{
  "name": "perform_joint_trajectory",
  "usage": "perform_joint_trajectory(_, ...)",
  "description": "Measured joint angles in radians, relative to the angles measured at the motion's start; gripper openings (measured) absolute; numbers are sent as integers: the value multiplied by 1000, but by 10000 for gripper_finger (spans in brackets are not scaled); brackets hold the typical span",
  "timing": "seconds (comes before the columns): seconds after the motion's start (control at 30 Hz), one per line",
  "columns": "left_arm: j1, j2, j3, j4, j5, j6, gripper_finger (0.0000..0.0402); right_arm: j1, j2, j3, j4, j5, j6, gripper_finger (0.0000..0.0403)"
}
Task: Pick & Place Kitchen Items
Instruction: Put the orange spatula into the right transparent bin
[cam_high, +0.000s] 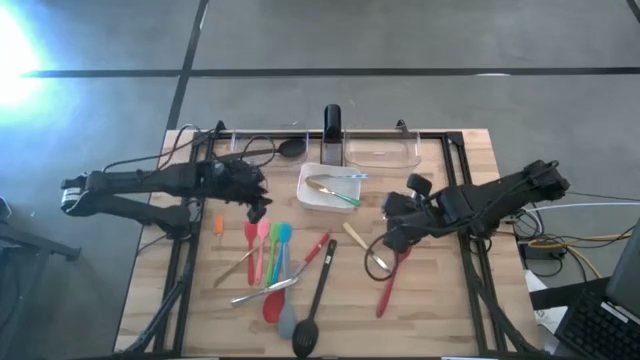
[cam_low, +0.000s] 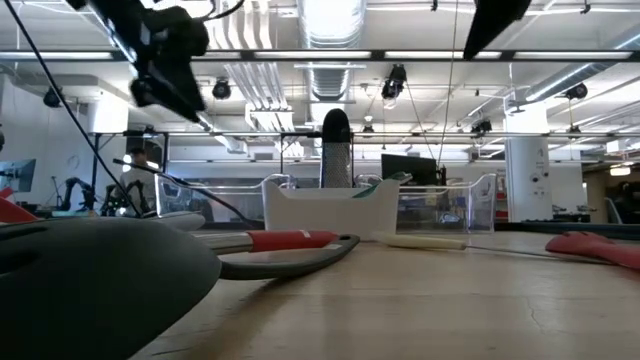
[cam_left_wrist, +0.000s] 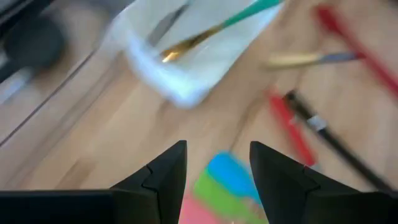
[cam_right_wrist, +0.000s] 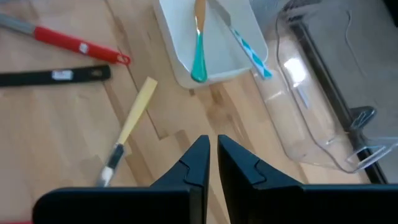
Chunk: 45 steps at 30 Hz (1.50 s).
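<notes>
The white square dish (cam_high: 322, 187) sits toward the back middle of the wooden worktop (cam_high: 440, 300) and serves as the anchor here. Inside it lie a teal-handled utensil with a gold head (cam_right_wrist: 199, 43) and a second piece with a blue-and-white handle (cam_right_wrist: 249, 46). Behind the dish stand the clear bins (cam_high: 382, 152), one holding a black spoon (cam_high: 290, 148). The left end effector (cam_left_wrist: 217, 168) hangs above the worktop just left of the dish, its fingers spread fairly wide with nothing between them, over the heads of the blue silicone spoon (cam_left_wrist: 233, 174) and green silicone spoon (cam_left_wrist: 214, 193). In front of the dish and slightly left, the other utensils lie in a loose fan: red, pink, green and blue silicone spoons (cam_high: 268, 245), a red-handled spatula (cam_high: 318, 248), a black slotted spoon (cam_high: 312, 310), and what looks like a metal spoon (cam_high: 262, 292), though the view is coarse. The right end effector (cam_right_wrist: 212, 163) hovers to the right of the dish, its fingers nearly together and empty, close to a pale wooden-handled knife (cam_right_wrist: 127, 130). A red utensil (cam_high: 390, 285) lies farther right of the fan.
</notes>
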Motion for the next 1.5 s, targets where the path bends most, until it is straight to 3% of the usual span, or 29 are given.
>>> perform_joint_trajectory(0.2, -12, 3, 37, -340, -90, -306, 179, -2, -41, -113, 81, 3, -6, 27)
perform_joint_trajectory(0.43, 11, 46, -17, -510, -49, -409, 179, -2, -67, -158, 140, -4, -33, 27)
perform_joint_trajectory(0.77, 11, 151, -96, -517, -31, -532, 179, -2, -77, -158, 154, -1, -36, 27)
perform_joint_trajectory(0.97, 11, 209, -168, -517, 58, -587, 179, -2, -74, -158, 159, -2, -36, 27)
perform_joint_trajectory(1.5, 12, 436, -178, -478, 102, -589, 179, -1, -72, -158, 165, -8, -36, 27)
